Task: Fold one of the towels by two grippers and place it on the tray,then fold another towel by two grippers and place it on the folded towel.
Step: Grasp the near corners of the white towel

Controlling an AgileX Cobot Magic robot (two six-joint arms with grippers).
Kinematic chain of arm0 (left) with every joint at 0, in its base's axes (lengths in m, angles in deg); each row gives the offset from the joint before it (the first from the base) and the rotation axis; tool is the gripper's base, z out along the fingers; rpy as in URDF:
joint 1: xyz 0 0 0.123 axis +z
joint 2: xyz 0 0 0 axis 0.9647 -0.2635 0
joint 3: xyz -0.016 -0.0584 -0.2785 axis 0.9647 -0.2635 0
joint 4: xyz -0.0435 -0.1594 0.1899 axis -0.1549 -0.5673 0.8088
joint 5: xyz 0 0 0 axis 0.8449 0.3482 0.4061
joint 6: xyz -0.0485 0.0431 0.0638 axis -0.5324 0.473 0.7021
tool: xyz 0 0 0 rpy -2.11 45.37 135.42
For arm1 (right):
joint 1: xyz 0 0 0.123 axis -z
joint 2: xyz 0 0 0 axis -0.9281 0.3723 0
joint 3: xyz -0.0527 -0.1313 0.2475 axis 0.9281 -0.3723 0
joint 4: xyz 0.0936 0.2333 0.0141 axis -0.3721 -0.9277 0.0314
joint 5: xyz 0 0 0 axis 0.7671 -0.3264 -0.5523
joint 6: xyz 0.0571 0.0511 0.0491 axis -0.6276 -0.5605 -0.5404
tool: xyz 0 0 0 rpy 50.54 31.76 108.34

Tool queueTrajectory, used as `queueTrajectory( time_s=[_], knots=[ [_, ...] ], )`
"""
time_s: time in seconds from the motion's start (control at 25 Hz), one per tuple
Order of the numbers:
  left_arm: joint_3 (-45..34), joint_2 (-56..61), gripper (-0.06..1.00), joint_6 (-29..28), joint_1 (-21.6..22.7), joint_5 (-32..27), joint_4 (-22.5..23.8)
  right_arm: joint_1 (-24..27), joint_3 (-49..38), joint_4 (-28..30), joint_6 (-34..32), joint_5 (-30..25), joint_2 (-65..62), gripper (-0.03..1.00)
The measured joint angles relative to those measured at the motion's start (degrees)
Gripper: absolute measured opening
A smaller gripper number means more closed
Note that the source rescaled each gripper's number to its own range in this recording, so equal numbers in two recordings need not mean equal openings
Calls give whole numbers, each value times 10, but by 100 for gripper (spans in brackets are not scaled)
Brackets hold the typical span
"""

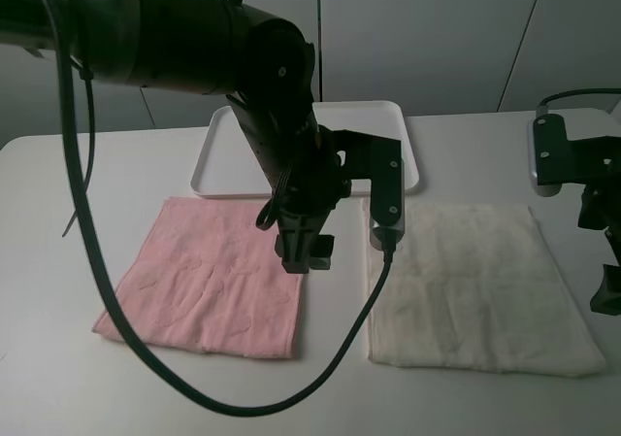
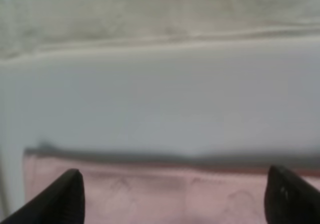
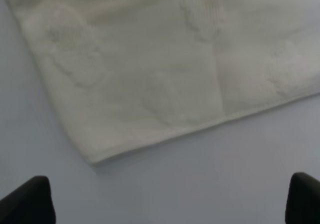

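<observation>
1. Cream towel (image 1: 480, 285): lay flat and unfolded on the table (image 1: 58, 261), in front of the tray's right end and not on the tray (image 1: 388, 125). Its far edge sat just short of the tray's near rim. Faint embossed pattern visible.
2. Pink towel (image 1: 209, 281): flat and unfolded, in front of the tray's left end, off the tray. A bare strip of table separated it from the cream towel.
3. Tray: white, low-rimmed, at the back of the table, with nothing seen on its visible part. The left arm hid part of its middle.
4. Left gripper (image 1: 304, 251): pointed down in front of the tray's middle, over the pink towel's edge nearest the cream towel. Its fingers (image 2: 70, 194) were spread wide with nothing between them. It was clear of the towel.
5. Right gripper (image 1: 609, 290): well to the right of the tray, beside the cream towel's outer edge, partly cut off by the picture's border. The wrist view showed its fingers (image 3: 30, 199) wide apart and empty, over bare table just off a towel corner.
6. Cable (image 1: 320, 383): black, looped across the table in front of the tray, over the gap between the towels.
</observation>
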State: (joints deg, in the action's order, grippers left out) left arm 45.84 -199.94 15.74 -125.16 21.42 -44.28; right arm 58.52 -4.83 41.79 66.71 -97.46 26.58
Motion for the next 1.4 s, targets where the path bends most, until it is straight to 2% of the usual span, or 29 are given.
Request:
queueTrajectory(
  time_s=[0.2,0.44,0.64,0.8,1.24,1.4],
  knots=[
    [0,-35,93,-2,-40,6,-12,0,-13,32,1,14,0,100],
    [13,-62,93,-11,-72,-9,-50,0,-13,35,1,13,0,100],
    [22,-74,93,-36,-108,-22,-51,0,-13,43,1,11,0,100],
    [36,-93,93,-64,-134,-36,-34,0,-13,44,1,9,0,100],
    [52,-132,93,-96,-140,-56,-28,0,-16,47,2,7,0,100],
    [52,-140,93,-106,-140,-57,-31,0,-46,47,27,8,0,100]
  ],
)
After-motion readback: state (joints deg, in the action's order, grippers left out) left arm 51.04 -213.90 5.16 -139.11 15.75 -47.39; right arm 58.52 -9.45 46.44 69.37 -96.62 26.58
